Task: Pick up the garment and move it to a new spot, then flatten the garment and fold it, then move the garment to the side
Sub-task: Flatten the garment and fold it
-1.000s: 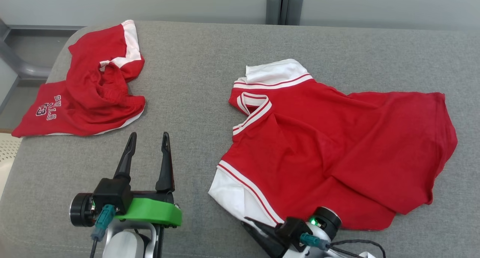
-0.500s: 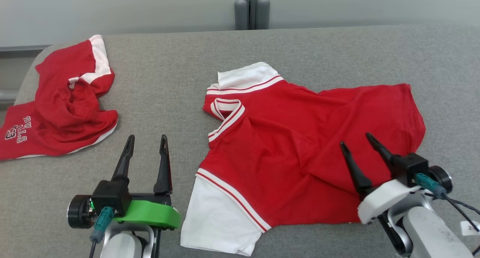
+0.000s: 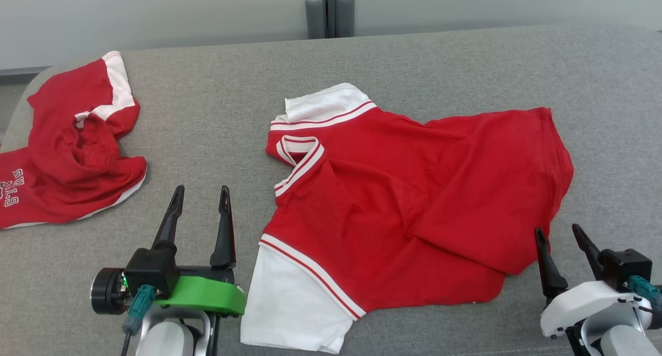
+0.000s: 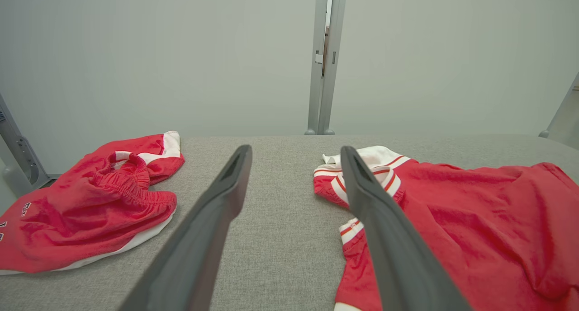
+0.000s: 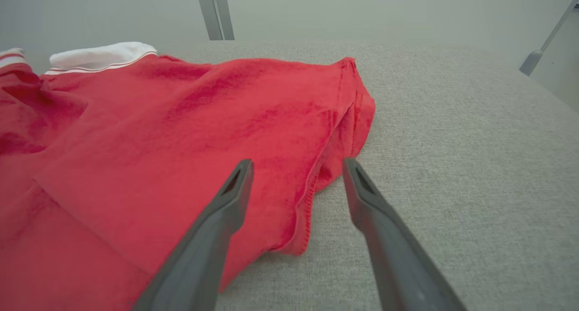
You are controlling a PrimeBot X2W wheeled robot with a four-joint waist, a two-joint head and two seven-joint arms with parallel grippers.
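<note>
The left gripper raises its two dark fingers, spread wide, from the bottom centre over a grey woven fabric surface. Crumpled red shorts with white trim lie at middle left. A red shirt with a white striped collar spreads across the lower right.

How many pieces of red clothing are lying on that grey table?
2. A red shirt with white sleeves lies spread out in the middle. The red shorts lie crumpled at the far left, partly cut off by the picture's edge.
</note>
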